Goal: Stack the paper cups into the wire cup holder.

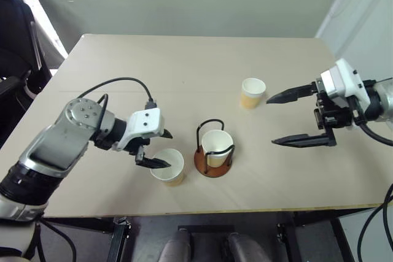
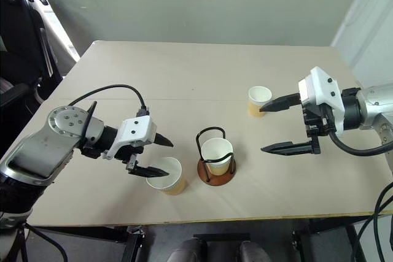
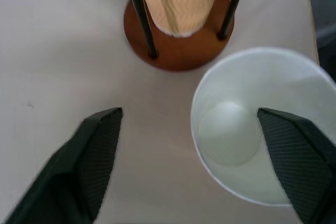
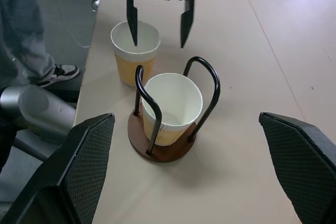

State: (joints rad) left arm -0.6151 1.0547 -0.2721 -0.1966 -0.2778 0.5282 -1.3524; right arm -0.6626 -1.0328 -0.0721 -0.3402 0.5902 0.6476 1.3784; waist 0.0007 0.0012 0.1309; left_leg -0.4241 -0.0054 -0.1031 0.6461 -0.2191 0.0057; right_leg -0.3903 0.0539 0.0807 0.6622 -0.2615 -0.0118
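beige rectangular bench point(image 1: 184, 72) | right tool point(image 1: 299, 118) wide open, empty, near right edge | left tool point(image 1: 161, 149) open, one finger inside tan paper cup point(image 1: 168, 166) near front edge | black-wire cup holder, reddish-brown disc base point(image 1: 213, 150), holds one cup point(image 1: 216, 146) | third cup point(image 1: 252, 92) mid-bench

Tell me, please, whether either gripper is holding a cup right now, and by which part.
Nothing is held. The left gripper stands open astride a paper cup's rim, one finger inside; the right gripper is open and empty.
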